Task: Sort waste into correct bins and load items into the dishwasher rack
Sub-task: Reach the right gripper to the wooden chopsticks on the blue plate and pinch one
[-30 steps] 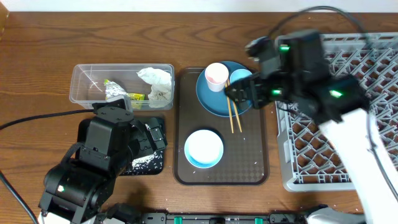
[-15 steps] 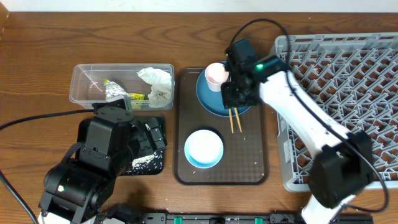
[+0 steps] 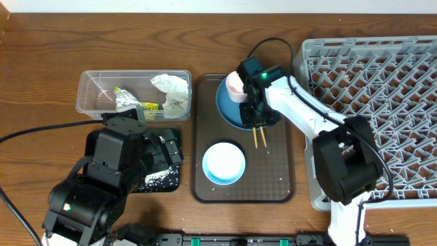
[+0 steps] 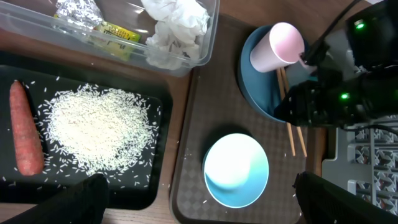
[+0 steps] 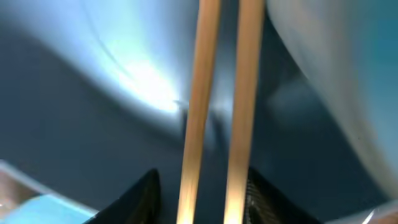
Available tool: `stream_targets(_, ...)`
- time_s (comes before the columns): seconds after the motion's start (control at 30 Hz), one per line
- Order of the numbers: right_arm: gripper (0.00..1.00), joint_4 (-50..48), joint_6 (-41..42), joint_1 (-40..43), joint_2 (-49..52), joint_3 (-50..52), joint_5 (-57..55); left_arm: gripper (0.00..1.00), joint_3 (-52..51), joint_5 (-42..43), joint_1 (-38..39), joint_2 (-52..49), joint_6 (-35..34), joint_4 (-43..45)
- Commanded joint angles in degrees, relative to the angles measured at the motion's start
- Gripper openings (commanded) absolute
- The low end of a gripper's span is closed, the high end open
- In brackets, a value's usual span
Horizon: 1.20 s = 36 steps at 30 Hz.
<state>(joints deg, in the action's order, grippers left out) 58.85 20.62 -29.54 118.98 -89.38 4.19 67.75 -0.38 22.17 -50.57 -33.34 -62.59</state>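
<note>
My right gripper (image 3: 258,117) (image 5: 202,198) is down on the dark blue plate (image 3: 229,111), its open fingers astride the wooden chopsticks (image 3: 258,137) (image 5: 198,118). The right finger touches one stick; a thin gap shows on the left. The pink cup (image 3: 234,83) lies on the plate beside it. The pale blue bowl (image 3: 224,162) sits on the brown tray. Paper (image 3: 172,89) and foil (image 3: 126,101) are in the clear tub (image 3: 89,78); the carrot (image 4: 25,137) and rice (image 4: 99,127) are on the black tray (image 4: 163,93). My left gripper (image 4: 208,202) hangs wide open and empty.
The grey dishwasher rack (image 3: 382,82) fills the right side, against the brown serving tray (image 3: 273,179). The left arm's body (image 3: 109,174) covers most of the black tray from above. A few stray rice grains lie on the brown tray.
My right arm swung from over the rack's edge down to the plate, and its fingers have narrowed around the chopsticks. The left arm stayed still.
</note>
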Motion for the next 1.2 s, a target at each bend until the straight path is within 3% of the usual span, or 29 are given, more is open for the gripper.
stream_targets(0.0,0.28,0.04,0.57,-0.55,0.09,0.20,-0.50,0.98,0.85,-0.31,-0.31,0.09,0.28,0.00)
stream_targets(0.17,0.01,0.15,0.55,-0.48,-0.94,0.09,0.39,0.98,0.85,-0.31,-0.31,0.09,0.28,0.00)
stream_targets(0.77,0.01,7.52,0.52,0.50,-12.55,-2.16,1.16,0.98,0.85,-0.31,-0.31,0.09,0.28,0.00)
stream_targets(1.17,0.05,-0.98,0.57,-0.55,-9.90,6.80,-0.33,0.98,0.85,-0.31,-0.31,0.09,0.28,0.00)
